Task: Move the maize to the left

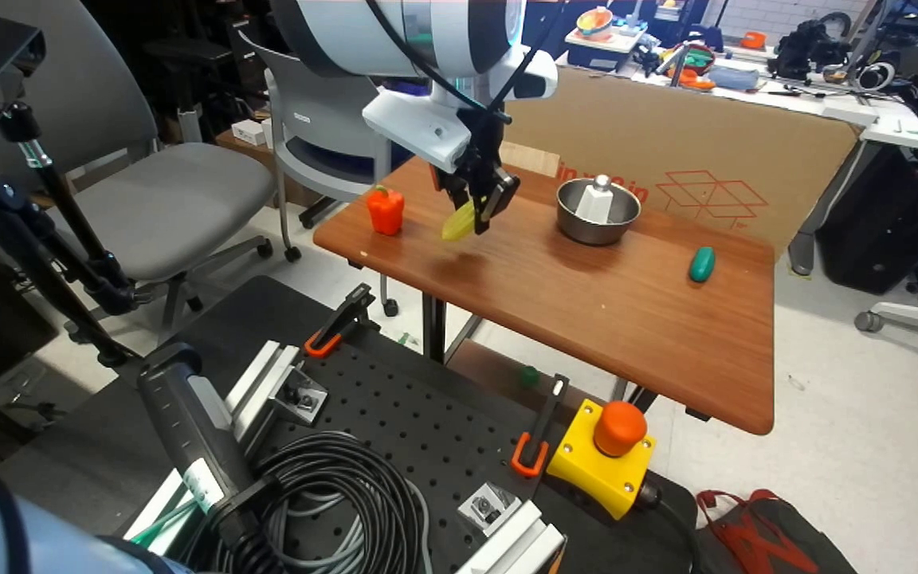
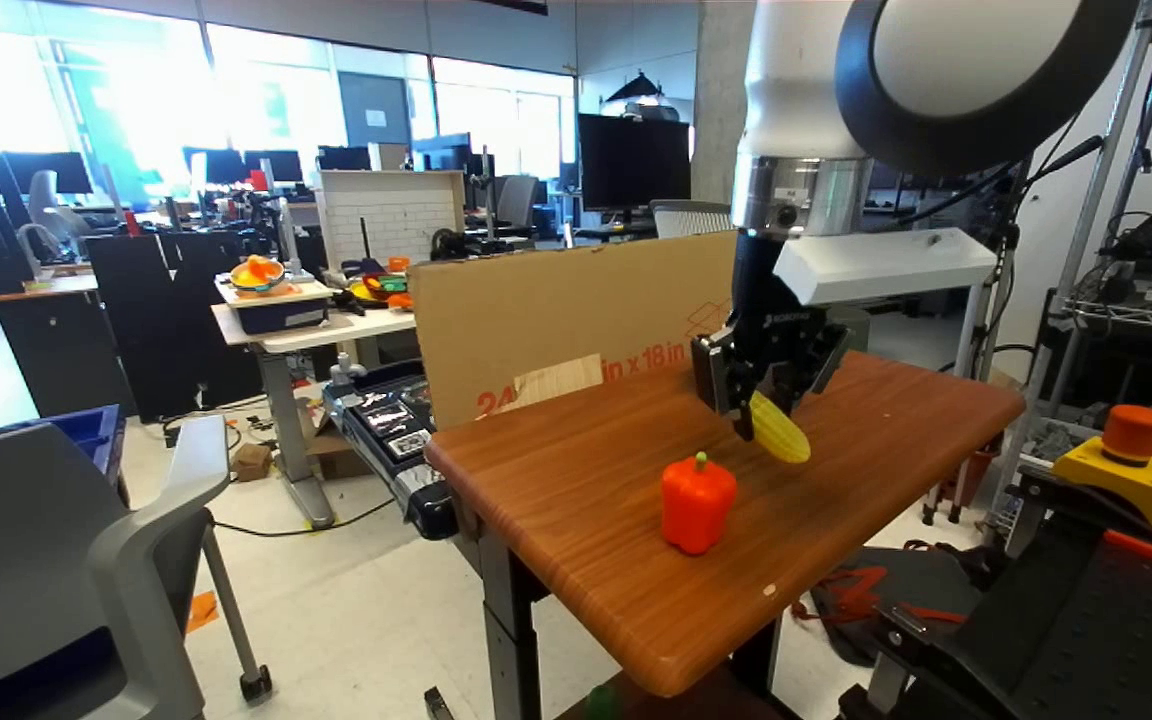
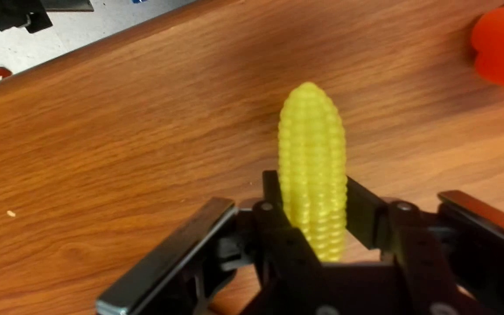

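The maize (image 3: pixel 311 140) is pinched in the gripper (image 3: pixel 313 197), seemingly clear of the table (image 1: pixel 586 303) and near the pepper (image 1: pixel 386 211). Grasp and lift look done; whether it is far enough left is unclear. Lowering and release presumably remain. The bowl (image 1: pixel 589 232) stands farther from the pepper.

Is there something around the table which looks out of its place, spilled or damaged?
Mildly odd: a green object lies on the board beneath the table, perhaps dropped. A pale speck, maybe a crumb, sits near the table's edge. The maize is tilted, but the fingers hold it. I see no spill or damage.
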Robot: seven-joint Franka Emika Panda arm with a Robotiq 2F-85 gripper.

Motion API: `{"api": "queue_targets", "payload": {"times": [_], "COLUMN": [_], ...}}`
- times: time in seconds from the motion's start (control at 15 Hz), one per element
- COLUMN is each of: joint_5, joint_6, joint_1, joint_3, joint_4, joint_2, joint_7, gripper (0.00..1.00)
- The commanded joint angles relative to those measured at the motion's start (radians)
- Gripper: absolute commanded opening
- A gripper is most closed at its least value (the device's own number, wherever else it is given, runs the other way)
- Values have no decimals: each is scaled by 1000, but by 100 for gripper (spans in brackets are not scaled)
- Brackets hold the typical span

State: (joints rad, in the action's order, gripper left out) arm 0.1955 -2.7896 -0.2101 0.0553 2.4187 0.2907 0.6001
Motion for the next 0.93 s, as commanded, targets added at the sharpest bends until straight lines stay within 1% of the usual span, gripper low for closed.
{"api": "queue_targets", "payload": {"times": [0.0,0.13,0.27,0.33,0.4,0.47,0.67,0.8,0.87], "joint_5": [64,90,79,69,68,69,61,40,26], "joint_6": [17,26,41,61,72,88,111,112,110], "joint_1": [-65,-98,-106,-104,-106,-106,-91,-63,-47], "joint_3": [66,103,114,111,110,108,90,63,48], "joint_4": [-67,-91,-116,-125,-132,-136,-110,-57,-32], "joint_2": [87,119,149,154,158,158,123,57,25], "joint_7": [42,56,43,36,38,39,6,-56,-96], "gripper": [9,9,9,12,57,60,81,96,99]}}
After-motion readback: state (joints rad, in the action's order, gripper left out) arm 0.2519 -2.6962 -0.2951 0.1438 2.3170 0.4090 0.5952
